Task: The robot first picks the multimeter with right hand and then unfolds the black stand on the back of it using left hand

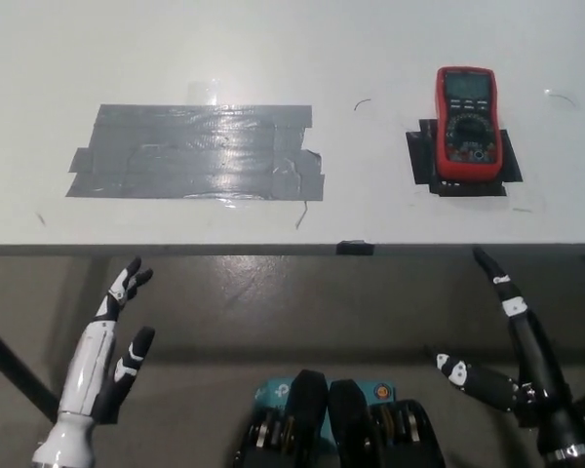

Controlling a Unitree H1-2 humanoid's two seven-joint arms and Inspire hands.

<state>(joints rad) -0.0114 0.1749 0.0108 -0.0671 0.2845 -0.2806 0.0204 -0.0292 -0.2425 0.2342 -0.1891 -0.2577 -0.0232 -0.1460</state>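
A white table [390,58] carries a grey tape patch [195,151] toward its left edge and the red multimeter [467,122] lying flat on a black patch [419,161] toward its right edge. Below the front edge, the white left hand [107,366] and black right hand [512,341] hang with fingers spread, grasping nothing.

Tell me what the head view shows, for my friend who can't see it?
A red multimeter lies face up on a black patch on the white table, untouched. Both robot hands hang open below the table's edge, white left hand and black right hand. Grey tape covers the table's left part.
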